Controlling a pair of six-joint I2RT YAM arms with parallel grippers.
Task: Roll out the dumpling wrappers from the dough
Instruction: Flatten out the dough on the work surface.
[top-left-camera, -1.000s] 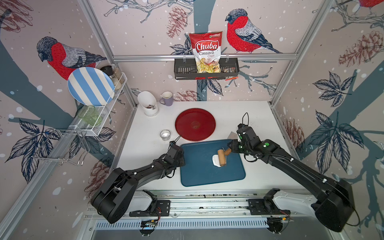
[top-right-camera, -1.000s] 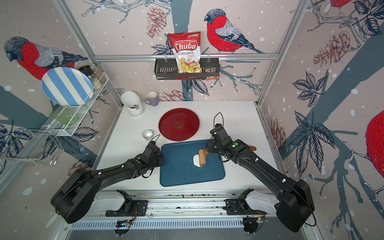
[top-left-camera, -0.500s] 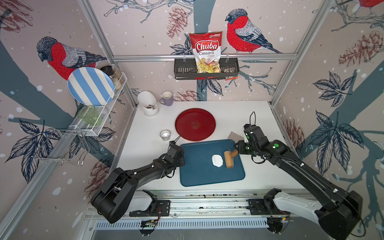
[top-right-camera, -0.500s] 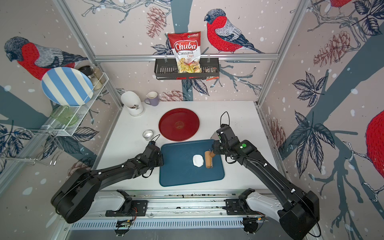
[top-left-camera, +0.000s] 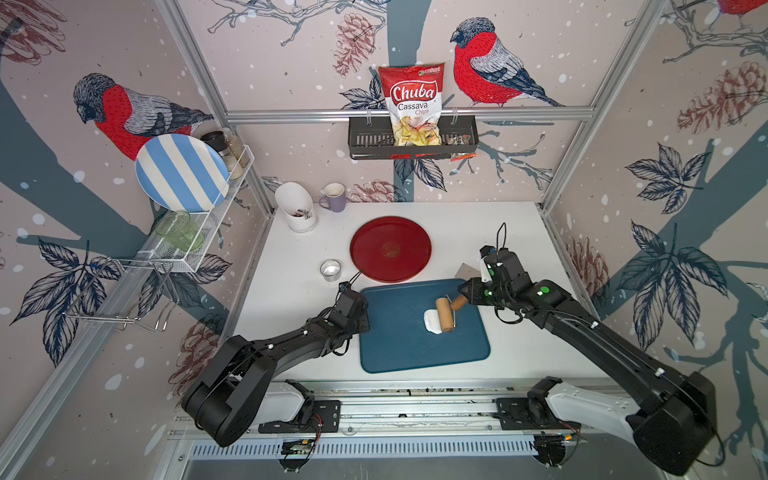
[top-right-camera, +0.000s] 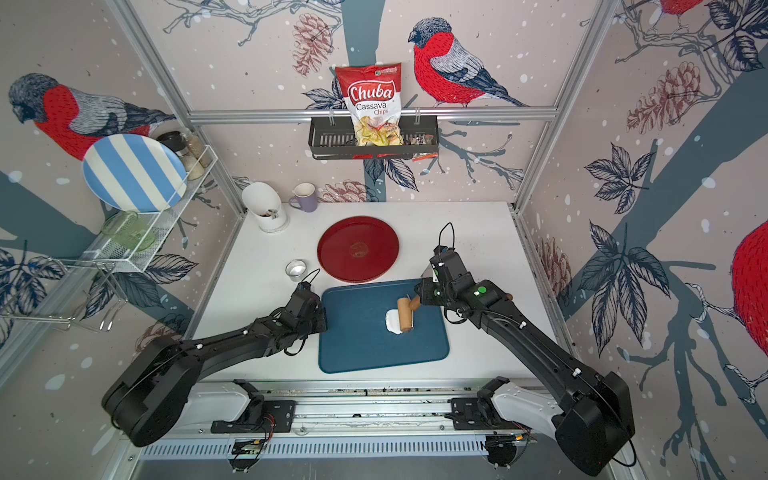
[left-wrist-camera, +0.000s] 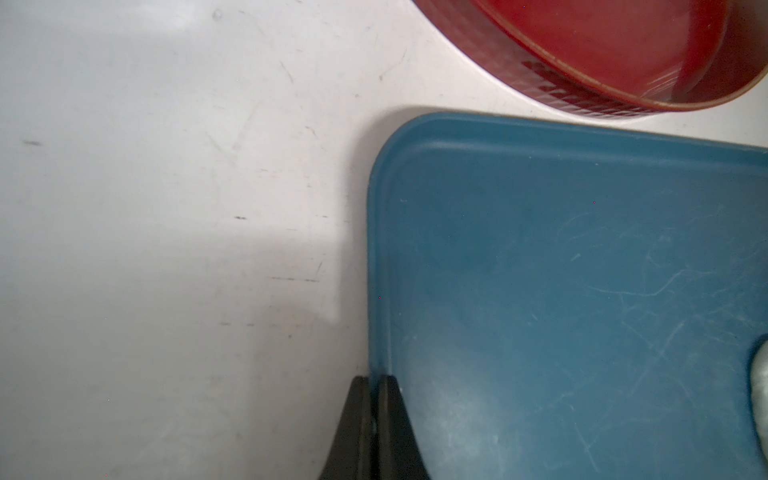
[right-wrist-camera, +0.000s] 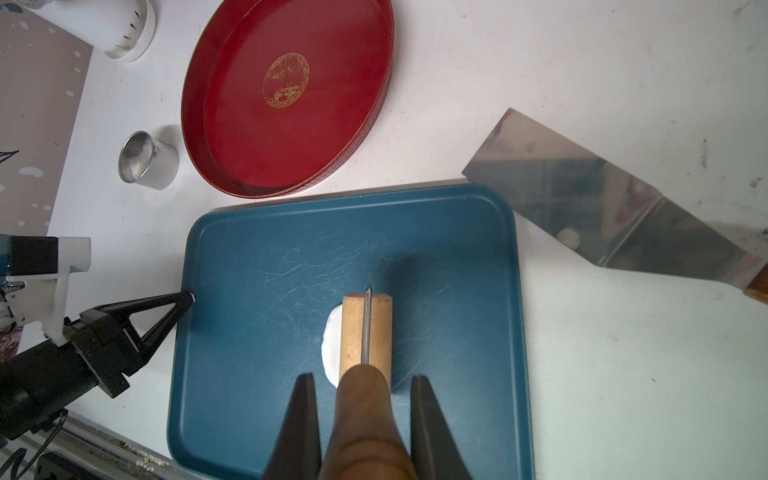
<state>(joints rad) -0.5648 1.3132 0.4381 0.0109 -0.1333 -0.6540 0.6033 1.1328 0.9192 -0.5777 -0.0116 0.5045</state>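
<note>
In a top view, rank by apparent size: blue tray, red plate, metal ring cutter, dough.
Largest first: blue tray, red plate; then metal ring cutter and dough look alike, the dough partly under the roller.

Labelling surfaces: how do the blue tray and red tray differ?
The blue tray is rectangular, the red tray round. The blue tray carries the dough and rolling pin; the red tray holds nothing. The left gripper pinches the blue tray's rim; the red tray is untouched. Both lie flat on the table.

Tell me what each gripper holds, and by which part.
Right gripper: rolling pin, by its wooden handle. Left gripper: blue tray, pinched at its rim.
</note>
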